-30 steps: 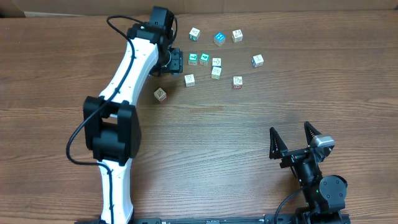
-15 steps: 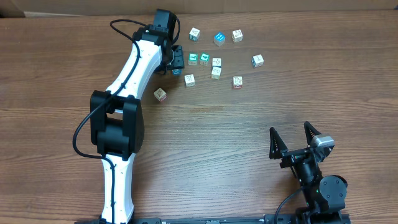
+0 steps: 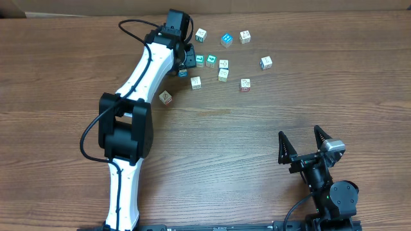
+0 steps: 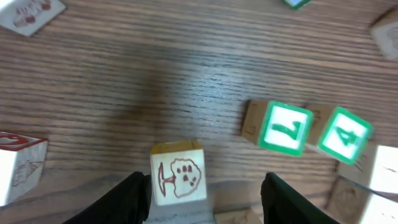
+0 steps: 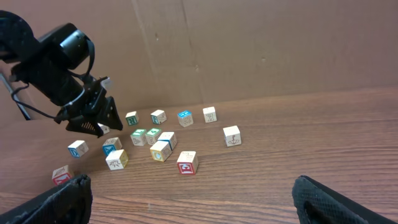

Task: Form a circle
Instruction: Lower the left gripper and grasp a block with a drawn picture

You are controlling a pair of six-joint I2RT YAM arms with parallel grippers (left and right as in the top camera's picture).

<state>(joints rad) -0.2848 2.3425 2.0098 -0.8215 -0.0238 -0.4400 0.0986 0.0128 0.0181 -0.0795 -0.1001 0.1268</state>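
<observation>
Just now I am holding my left gripper (image 4: 205,193) open and empty astride the tree block (image 4: 178,179), which is sitting between my fingers (image 4: 134,199) close by one, while the green blocks (image 4: 287,127), probably the circle's beginning, are lying just ahead toward the other.

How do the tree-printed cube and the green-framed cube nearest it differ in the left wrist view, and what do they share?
The tree-printed cube shows a reddish-brown drawing on a plain face; the green-framed cube shows a green character inside a green border. The tree-printed cube sits alone between the fingers of the left claw; the green-framed cube stands beside another green cube. Both are small, pale and rest on the table.
</observation>
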